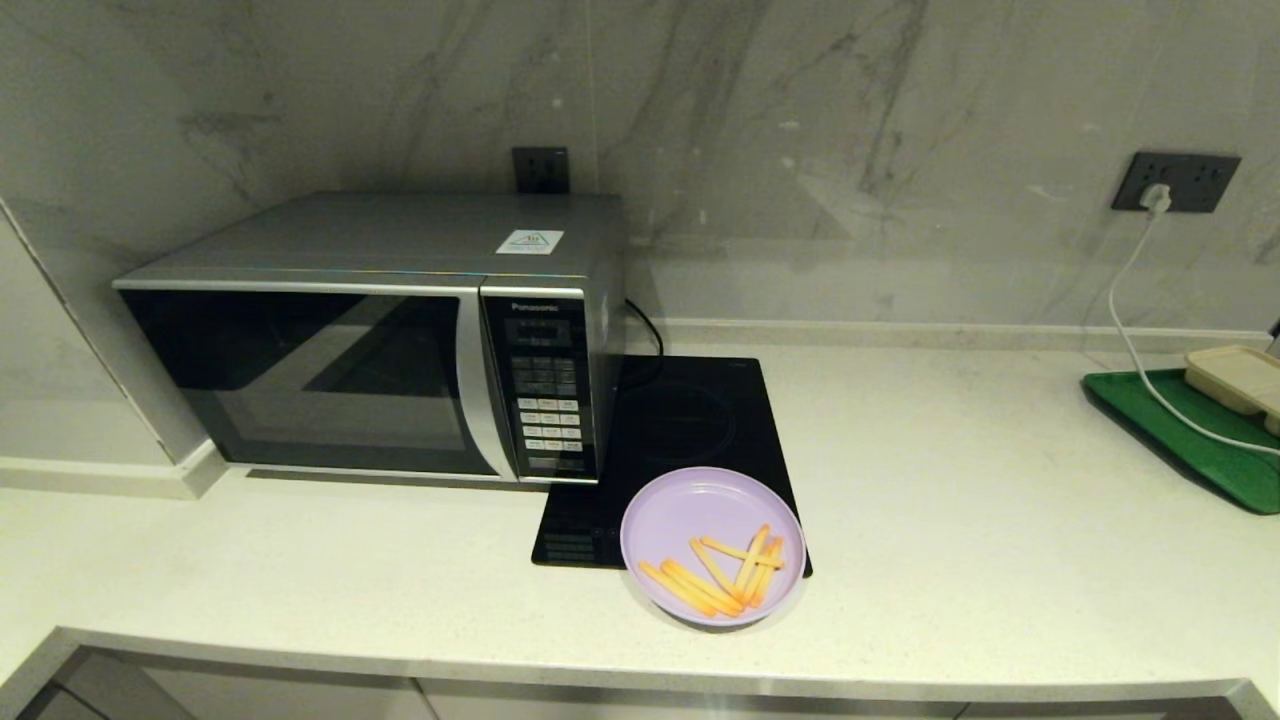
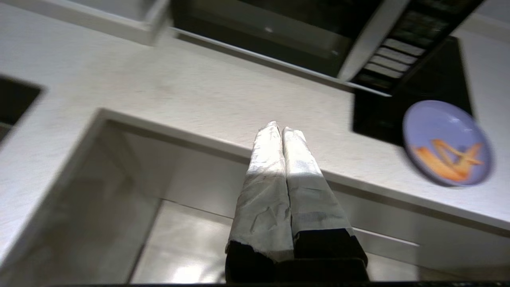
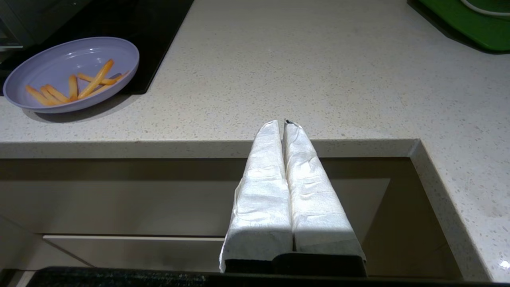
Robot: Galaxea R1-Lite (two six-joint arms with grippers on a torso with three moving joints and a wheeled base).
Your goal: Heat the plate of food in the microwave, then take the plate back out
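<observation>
- The microwave (image 1: pixel 370 340) fills the left half of the head view on a pale countertop (image 1: pixel 950 480), its dark glass door shut, the curved silver handle strip (image 1: pixel 478 385) running down the door's right side beside the button panel (image 1: pixel 548 395).
- The plate of food (image 1: pixel 712 546) sits at lower centre of the head view, just right of and in front of the microwave; it rests partly on the front edge of the black induction hob (image 1: pixel 690 430) and partly on the counter, with the fries (image 1: pixel 728 574) heaped toward its lower right.
- Neither arm shows in the head view. Each wrist camera finds its gripper hanging off the counter's front edge, over the cabinet fronts.
- The left gripper (image 2: pixel 281 126) is clenched on nothing, its taped fingers pressed together; in its own view the microwave's handle strip lies at upper right and the plate at far right, well apart.
- The right gripper (image 3: pixel 282 123) is likewise closed and empty; the plate lies at upper left of its view, across a stretch of bare counter.
- A green tray (image 1: pixel 1190 440) bearing a beige tray (image 1: pixel 1240 380) sits at the right edge of the head view, a white cable (image 1: pixel 1135 330) trailing over it from a wall socket.
- Judged from this layout, the door must come open first, and the left gripper looks the nearer to the handle. The plate, being round, has no long axis to line up with.
</observation>
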